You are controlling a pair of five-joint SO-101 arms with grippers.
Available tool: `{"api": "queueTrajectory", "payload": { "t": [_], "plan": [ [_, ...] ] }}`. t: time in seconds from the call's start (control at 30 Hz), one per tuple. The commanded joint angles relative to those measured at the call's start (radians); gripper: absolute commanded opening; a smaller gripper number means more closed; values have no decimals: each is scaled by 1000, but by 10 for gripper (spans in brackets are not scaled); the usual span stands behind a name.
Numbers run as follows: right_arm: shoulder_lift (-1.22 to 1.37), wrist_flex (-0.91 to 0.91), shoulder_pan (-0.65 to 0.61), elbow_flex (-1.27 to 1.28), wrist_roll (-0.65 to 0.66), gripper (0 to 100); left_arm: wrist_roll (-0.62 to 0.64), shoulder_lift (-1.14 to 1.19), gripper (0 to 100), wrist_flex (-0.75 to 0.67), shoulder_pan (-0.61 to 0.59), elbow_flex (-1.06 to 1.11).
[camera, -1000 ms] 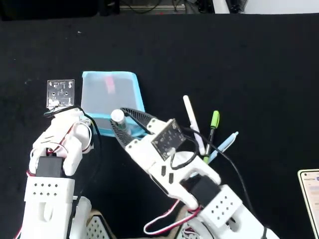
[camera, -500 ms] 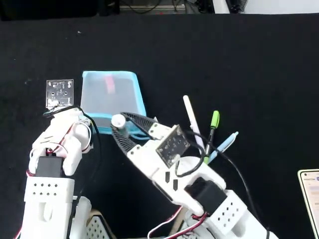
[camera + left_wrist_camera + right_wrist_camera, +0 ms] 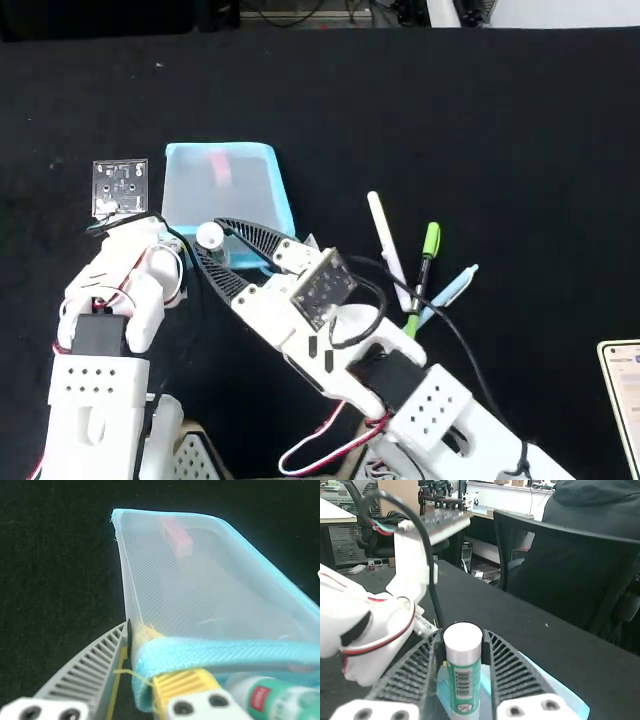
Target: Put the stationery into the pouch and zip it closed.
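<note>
Clamping the glue stick, the right tool has swung leftward beside the pouch, whose edge the left tool pinches.

Over the last second the right gripper, clamped on the glue stick, travelled sideways along the near edge of the pouch. It went from about the middle of that edge toward the corner beside the left arm. The glue stick appeared to stay upright, though the fingers hid its lower end.
</note>
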Motion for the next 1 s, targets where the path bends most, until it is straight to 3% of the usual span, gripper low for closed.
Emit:
{"api": "queueTrajectory", "payload": {
  "t": [0.0, 0.5, 0.8, 0.97],
  "plan": [
    [10, -34, 15, 4, 8, 11, 8, -12, 30, -11, 13, -16],
    [-254, 413, 9, 15, 8, 11, 8, -12, 30, -12, 13, -16],
    [-338, 505, 14, 12, 8, 11, 8, -12, 30, -12, 13, -16],
    [-410, 466, 12, 10, 8, 11, 8, -12, 30, -12, 13, -16]
  ]
}}
